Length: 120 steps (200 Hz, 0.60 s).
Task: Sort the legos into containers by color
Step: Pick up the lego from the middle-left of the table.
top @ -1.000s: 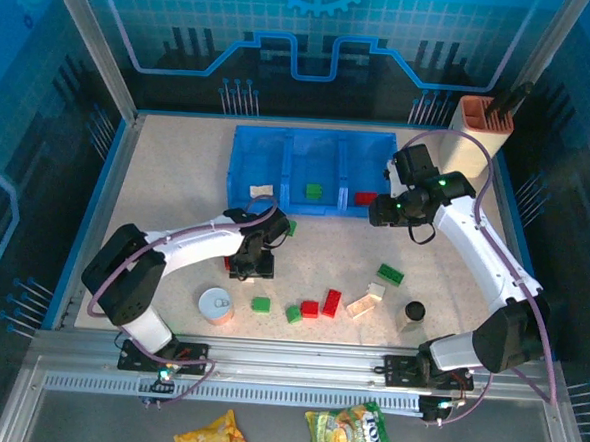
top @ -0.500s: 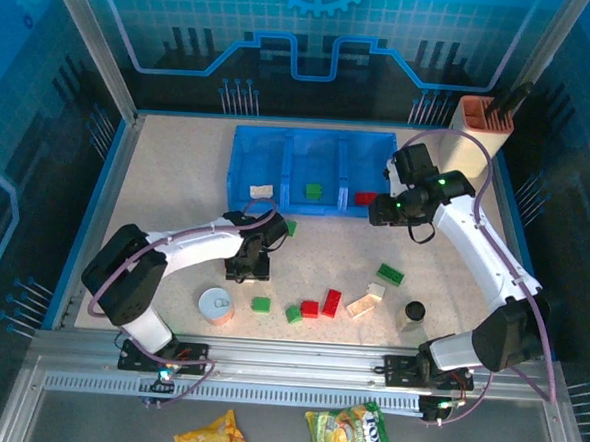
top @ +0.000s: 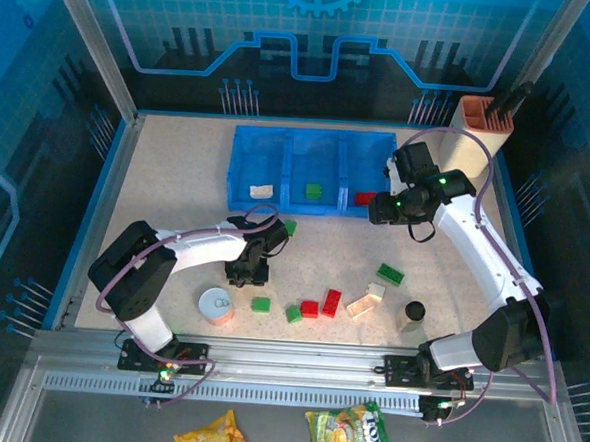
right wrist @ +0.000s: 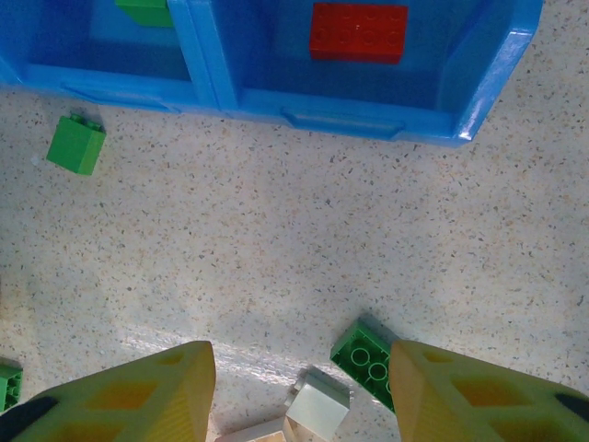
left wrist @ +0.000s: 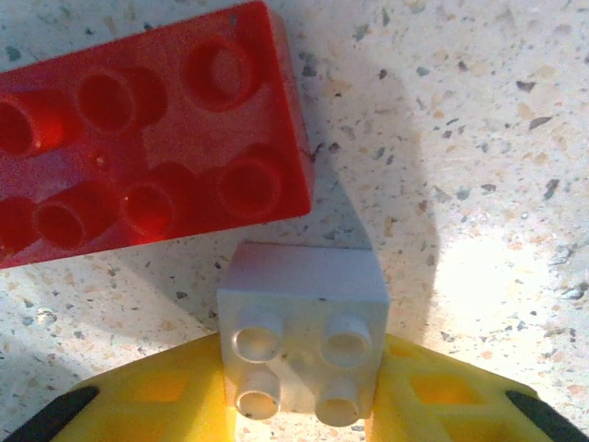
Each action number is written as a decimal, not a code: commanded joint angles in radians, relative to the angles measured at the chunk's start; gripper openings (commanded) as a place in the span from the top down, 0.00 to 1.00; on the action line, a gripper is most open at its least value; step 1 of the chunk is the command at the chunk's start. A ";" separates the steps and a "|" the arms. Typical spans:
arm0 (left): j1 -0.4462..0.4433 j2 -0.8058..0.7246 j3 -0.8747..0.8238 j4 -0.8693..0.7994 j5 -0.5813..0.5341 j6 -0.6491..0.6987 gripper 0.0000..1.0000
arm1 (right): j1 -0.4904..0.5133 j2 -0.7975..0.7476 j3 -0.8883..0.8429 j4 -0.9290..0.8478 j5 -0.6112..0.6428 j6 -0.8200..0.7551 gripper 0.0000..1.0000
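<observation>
In the left wrist view my left gripper (left wrist: 299,398) is shut on a small white square lego (left wrist: 304,318), a yellow finger (left wrist: 156,396) pressed to each side of it. A red oblong lego (left wrist: 147,198) lies just beyond it on the table. From above, the left gripper (top: 247,270) is low over the table, left of the loose legos. My right gripper (top: 381,211) hangs open in front of the blue containers (top: 310,134), which hold a white (top: 262,191), a green (top: 314,191) and a red lego (top: 365,197). Nothing sits between the right gripper (right wrist: 299,396) fingers.
Loose legos lie near the front: green (top: 261,303), red (top: 331,302), white (top: 362,303), and a green oblong (right wrist: 366,361) beside a white one (right wrist: 319,405). A round tin (top: 215,304), a black cylinder (top: 414,311) and a beige holder (top: 474,117) stand on the table.
My left gripper has shifted slightly toward the near left and closed on the white lego. The right arm has stayed put.
</observation>
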 commanded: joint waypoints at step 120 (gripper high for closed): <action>0.035 -0.064 0.173 -0.124 -0.036 0.089 0.65 | 0.008 -0.006 0.017 -0.027 0.002 -0.002 0.46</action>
